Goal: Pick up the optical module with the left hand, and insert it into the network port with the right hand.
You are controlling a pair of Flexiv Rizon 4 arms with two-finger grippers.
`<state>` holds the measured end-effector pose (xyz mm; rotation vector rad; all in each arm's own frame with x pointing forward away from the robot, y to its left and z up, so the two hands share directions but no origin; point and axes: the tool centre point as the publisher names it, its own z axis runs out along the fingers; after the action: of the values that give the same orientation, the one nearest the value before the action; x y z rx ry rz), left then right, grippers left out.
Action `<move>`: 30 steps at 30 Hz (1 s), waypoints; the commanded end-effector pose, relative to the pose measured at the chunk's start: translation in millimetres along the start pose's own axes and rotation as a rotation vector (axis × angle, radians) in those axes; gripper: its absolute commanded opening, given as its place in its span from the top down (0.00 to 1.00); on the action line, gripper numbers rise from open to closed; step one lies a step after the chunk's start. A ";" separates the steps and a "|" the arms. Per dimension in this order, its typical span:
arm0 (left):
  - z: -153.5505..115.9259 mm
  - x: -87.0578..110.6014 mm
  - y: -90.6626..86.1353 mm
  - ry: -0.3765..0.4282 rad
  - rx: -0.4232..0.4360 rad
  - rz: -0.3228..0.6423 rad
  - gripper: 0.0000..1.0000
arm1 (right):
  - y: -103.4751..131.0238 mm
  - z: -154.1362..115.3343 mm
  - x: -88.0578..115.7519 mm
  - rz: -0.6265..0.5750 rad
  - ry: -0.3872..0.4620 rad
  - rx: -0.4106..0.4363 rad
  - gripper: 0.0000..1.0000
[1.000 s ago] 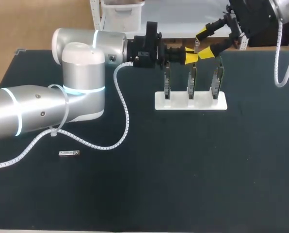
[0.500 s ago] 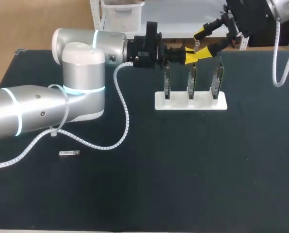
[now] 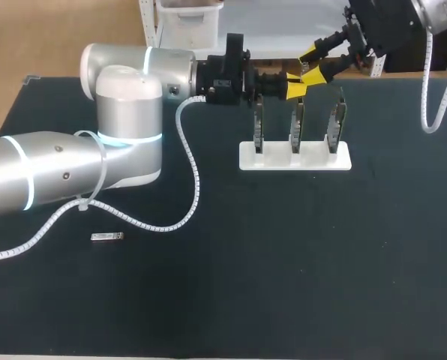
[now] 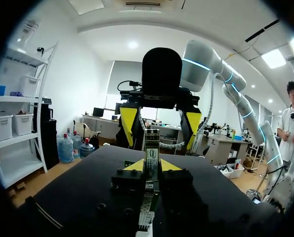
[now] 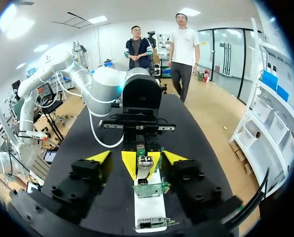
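My left gripper point(image 3: 292, 86) reaches over the white stand's base point(image 3: 295, 159) and is shut on the optical module point(image 4: 151, 157), a slim metal piece with a label, held upright above the table. My right gripper point(image 3: 312, 66) comes in from the far right and faces it head on. Its fingers straddle the module's free end without touching, so it is open. In the right wrist view the module point(image 5: 145, 163) sits between my own yellow tips, with a gap on each side. Three upright network port boards point(image 3: 297, 124) stand on the stand, just below both grippers.
A second small module point(image 3: 106, 236) lies on the dark table near my left arm's elbow. The left arm's white cable point(image 3: 193, 187) loops over the table to the left of the stand.
The right gripper's fingers have drawn closer together around the module's end. The left arm and the module have held still.
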<state>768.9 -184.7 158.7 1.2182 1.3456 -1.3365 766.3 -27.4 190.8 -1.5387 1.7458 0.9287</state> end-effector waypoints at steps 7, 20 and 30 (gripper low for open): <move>0.6 0.2 1.8 0.000 0.003 0.001 1.00 | 0.1 0.2 0.9 0.000 0.002 0.008 1.00; 0.6 0.2 1.8 0.000 0.003 0.001 0.00 | 1.4 0.7 3.0 0.001 0.007 0.006 1.00; 0.6 0.2 1.8 0.000 0.003 0.001 0.00 | -7.6 -7.9 2.9 -0.025 0.040 0.006 1.00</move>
<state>769.0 -184.7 158.7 1.2179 1.3451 -1.3364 770.0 -35.4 189.1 -1.5752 1.7471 0.8837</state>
